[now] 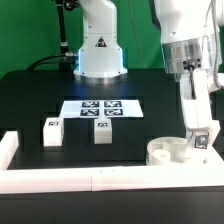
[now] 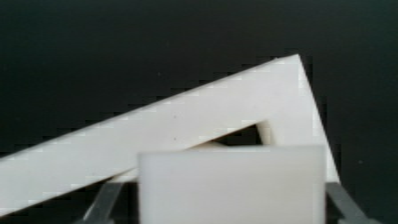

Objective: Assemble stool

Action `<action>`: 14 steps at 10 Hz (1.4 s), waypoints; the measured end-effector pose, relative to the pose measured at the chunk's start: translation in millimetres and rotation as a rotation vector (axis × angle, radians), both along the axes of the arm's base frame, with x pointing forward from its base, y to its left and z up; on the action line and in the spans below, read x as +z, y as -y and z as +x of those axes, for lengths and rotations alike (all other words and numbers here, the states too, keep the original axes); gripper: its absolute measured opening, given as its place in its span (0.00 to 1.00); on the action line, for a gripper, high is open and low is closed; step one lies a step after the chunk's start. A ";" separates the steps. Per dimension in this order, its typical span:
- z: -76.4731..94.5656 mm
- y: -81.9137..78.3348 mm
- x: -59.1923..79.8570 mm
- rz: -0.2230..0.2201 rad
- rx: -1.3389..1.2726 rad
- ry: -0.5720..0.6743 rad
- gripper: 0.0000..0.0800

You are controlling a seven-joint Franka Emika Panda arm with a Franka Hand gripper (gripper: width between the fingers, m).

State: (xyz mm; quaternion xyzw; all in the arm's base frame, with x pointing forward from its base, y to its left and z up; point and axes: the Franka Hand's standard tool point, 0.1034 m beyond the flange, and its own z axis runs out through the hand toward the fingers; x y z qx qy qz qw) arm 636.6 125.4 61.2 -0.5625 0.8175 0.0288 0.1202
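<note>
Over seat disc (image 1: 163, 153), exterior view's right, gripper (image 1: 192, 112) clamped on upright leg (image 1: 199, 138) w/ 2 more legs (image 1: 52, 131) (image 1: 102, 131) on table (image 1: 35, 95).

Black table with a flat marker board (image 1: 95, 107) near its middle. Just on the camera side of the marker board a white leg (image 1: 102, 131) stands upright. A second leg (image 1: 52, 130) stands further to the exterior view's left, with bare table between them. Toward the exterior view's right of the board and nearer the camera, a round seat (image 1: 160, 152) lies close to the front rail (image 1: 100, 178). The gripper (image 1: 199, 126), closed on a third leg (image 1: 202, 142), stands over the seat's right edge and blocks the way down there. Behind the board, the robot base (image 1: 100, 55) fills the back.
</note>
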 end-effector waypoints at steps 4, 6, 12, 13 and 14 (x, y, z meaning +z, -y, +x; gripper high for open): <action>1.4 1.0 0.6 0.037 -0.187 -0.026 0.42; 1.7 0.5 0.7 0.056 -0.240 -0.031 0.42; -1.1 -8.4 -2.1 0.098 -0.450 0.048 0.42; -1.4 -8.4 -2.3 0.095 -0.444 0.051 0.42; -1.7 -8.7 -2.8 0.092 -0.426 0.053 0.51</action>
